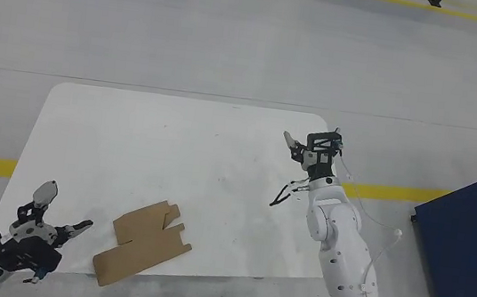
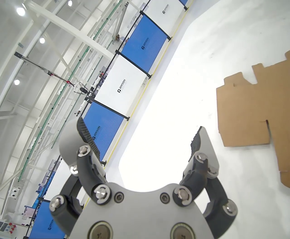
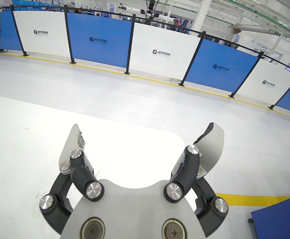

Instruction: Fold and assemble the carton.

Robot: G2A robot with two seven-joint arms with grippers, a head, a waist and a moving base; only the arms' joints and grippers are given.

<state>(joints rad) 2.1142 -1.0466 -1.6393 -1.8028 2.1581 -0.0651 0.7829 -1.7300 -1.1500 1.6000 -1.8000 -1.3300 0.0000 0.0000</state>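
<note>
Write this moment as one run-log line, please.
carton: flat, unfolded, on table | left claw: open, empty, beside carton, apart | right claw: open, empty, over far table corner

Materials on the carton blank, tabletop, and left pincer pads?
Carton: brown matte paperboard, probably corrugated; cut flaps and slits, fluting not visible.
Table: smooth white top with faint scuffs; laminate or painted board, cannot tell which.
Left pincer pads: black, ribbed, likely rubber, on pale grey shells, metal or plastic.
</note>
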